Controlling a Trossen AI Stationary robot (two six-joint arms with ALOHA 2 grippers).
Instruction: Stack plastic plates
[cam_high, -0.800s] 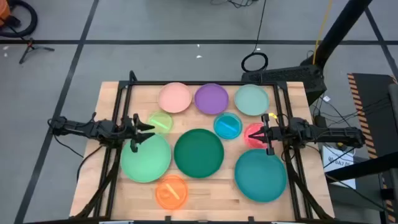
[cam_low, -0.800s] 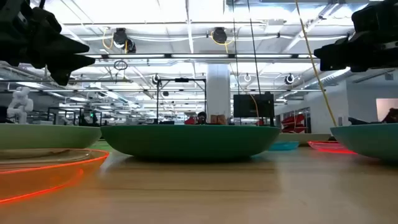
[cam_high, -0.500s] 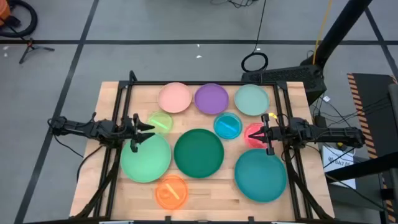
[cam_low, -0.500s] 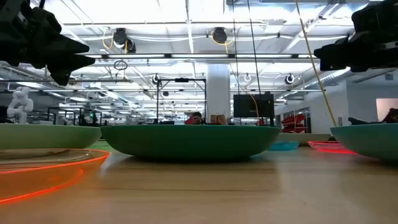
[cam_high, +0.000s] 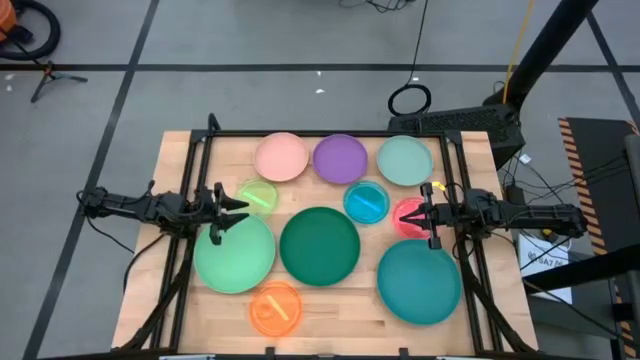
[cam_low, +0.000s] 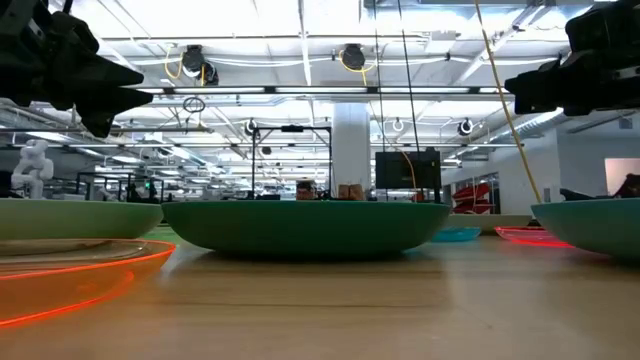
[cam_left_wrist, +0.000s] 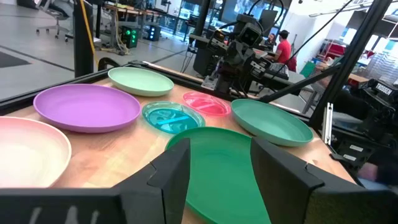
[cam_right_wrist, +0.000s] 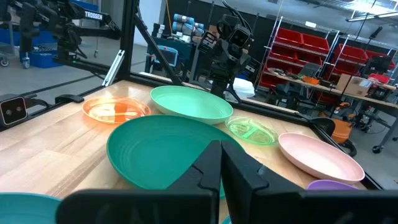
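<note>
Ten round plates lie flat on the wooden table. At the far edge are pink (cam_high: 282, 157), purple (cam_high: 340, 158) and mint (cam_high: 405, 160). Small yellow-green (cam_high: 257, 196), blue (cam_high: 366, 203) and red (cam_high: 410, 216) plates lie in the middle row. Nearer lie large light green (cam_high: 235, 252), dark green (cam_high: 320, 245) and teal (cam_high: 420, 282) plates, and a small orange one (cam_high: 275, 308). My left gripper (cam_high: 238, 212) hovers open over the light green plate's far rim. My right gripper (cam_high: 428, 215) hovers shut over the red plate. In the low view both arms are raised off the table.
A black frame (cam_high: 300, 134) runs along the table's far edge and down both sides, under the arms. Bare wood shows at the near edge between the orange and teal plates (cam_high: 340, 315). The other arm shows beyond the plates in each wrist view.
</note>
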